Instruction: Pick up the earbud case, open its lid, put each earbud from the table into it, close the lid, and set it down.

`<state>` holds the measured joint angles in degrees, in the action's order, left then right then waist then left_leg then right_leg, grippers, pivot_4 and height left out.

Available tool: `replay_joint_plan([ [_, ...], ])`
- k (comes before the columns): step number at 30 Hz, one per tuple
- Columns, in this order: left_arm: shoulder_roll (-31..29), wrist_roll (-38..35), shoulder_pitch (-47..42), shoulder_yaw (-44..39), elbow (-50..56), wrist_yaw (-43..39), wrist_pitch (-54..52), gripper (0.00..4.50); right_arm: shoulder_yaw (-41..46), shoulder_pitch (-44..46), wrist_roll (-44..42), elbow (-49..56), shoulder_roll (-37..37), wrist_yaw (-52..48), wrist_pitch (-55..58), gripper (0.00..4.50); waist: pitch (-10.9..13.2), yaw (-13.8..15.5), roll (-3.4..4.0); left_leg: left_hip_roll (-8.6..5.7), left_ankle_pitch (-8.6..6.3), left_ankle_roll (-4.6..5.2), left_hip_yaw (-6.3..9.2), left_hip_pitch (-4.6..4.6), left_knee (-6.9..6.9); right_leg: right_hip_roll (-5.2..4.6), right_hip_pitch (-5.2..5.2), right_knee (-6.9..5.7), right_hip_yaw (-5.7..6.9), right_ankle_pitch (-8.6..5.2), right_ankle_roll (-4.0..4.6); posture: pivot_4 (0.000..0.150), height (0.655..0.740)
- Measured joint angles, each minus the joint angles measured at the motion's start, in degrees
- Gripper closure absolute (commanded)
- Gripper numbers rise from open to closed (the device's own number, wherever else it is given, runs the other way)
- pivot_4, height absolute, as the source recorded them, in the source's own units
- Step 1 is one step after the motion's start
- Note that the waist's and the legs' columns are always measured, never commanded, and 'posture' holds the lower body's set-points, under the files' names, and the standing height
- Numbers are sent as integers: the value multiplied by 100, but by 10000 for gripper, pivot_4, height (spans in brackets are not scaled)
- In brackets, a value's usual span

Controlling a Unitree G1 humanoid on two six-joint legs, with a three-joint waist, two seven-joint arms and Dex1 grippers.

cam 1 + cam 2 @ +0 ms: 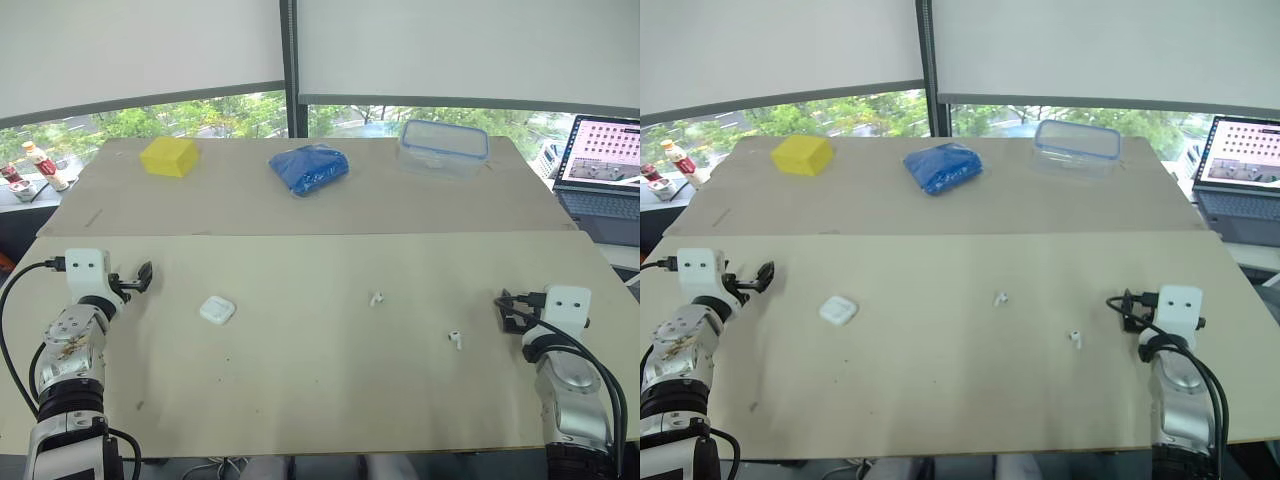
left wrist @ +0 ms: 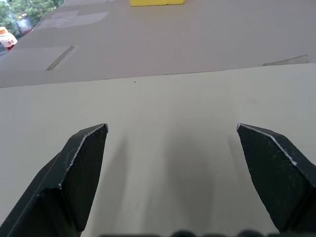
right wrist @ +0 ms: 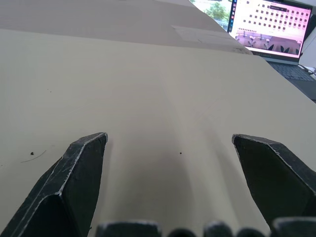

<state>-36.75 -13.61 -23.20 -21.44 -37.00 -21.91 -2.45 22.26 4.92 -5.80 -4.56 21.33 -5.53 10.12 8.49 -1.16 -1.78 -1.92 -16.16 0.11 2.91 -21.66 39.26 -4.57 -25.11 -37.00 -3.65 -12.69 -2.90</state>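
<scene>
The case (image 1: 217, 310) lies flat, turned diagonal to the table (image 1: 300, 390) edge. The far earbud (image 1: 377, 298) and near earbud (image 1: 456, 340) lie to its right. The left gripper (image 2: 173, 129) and right gripper (image 3: 169, 137) have their fingers wide apart.

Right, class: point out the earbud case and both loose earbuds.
earbud case (image 1: 217, 310), left eye view, middle of its top face
farther earbud (image 1: 376, 298), left eye view, its white body
nearer earbud (image 1: 455, 340), left eye view, its white body

Two head cameras look forward and down across the wide beige desk (image 1: 320, 400), sharing almost the same scene. Each wrist camera sits low over it: left, past its black fingers (image 2: 81, 168), facing a yellow block (image 2: 157, 2); right facing an open laptop (image 3: 269, 24).
</scene>
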Motion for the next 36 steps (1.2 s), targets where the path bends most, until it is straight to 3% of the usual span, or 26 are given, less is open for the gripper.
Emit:
replay_joint_plan([
  [6,-53,27,114,3,55,-3,-151,162,-25,69,3,-39,7,-5,0,0,0,-7,0,1,0,0,0,0,0,1,0,0,0,0,0,1500,7400],
  [10,-86,-263,389,1,703,-500,-518,162,-165,247,-8,-74,127,-216,5,0,0,-25,0,2,0,0,-1,-2,0,0,0,0,0,0,0,1500,7400],
  [16,-393,-835,942,-14,2400,-1183,-1565,162,-872,1333,-232,-90,615,-1450,118,0,0,-150,0,17,0,0,0,-1,-5,12,0,0,0,0,1,1500,7400],
  [23,-560,-1647,2174,87,4651,-1647,-3082,162,-1698,2444,-951,-129,413,-2990,498,0,1,-183,1,28,-1,2,-4,-9,-23,12,-3,-1,1,3,5,1500,7400],
  [30,-600,-1673,2476,529,5616,-1444,-3917,162,-2386,2719,-1841,409,110,-4182,1307,0,2,-82,3,28,0,0,3,-4,-20,12,1,21,12,5,9,1500,7400],
  [36,-543,-1228,2545,957,5503,-1239,-3815,162,-3102,2699,-2313,1377,298,-4920,2267,0,2,-97,4,27,0,-1,3,-2,-22,11,-1,23,13,5,11,1500,7400],
])
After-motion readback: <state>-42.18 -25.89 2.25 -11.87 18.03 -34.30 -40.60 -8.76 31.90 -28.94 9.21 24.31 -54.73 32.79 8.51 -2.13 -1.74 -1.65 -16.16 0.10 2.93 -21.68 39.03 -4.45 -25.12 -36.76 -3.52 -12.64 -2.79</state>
